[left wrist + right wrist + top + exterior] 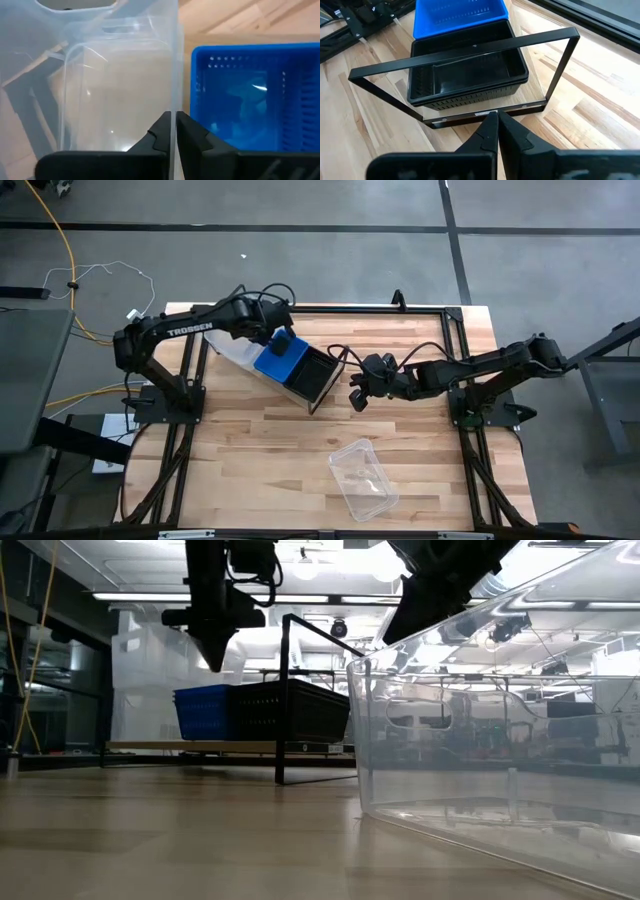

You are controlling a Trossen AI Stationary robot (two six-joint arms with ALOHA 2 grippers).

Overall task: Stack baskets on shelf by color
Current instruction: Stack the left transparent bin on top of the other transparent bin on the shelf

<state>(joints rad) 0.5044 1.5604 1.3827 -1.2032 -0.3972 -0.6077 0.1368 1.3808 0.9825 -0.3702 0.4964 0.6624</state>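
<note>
On the wooden surface (260, 450) the shelf (470, 116) lies near the middle, its thin black frame around a black basket (313, 377) with a blue basket (279, 359) just beside it on the left arm's side. A clear basket (115, 80) stands on the far side of the blue one from the black one. The left gripper (173, 131) is over it, its jaws pinching the clear basket's thin wall beside the blue basket. The right gripper (495, 131) hovers just outside the shelf frame next to the black basket, jaws pressed together and holding nothing. Another clear basket (363, 478) sits alone on the surface, well apart from the shelf, toward the near edge.
</note>
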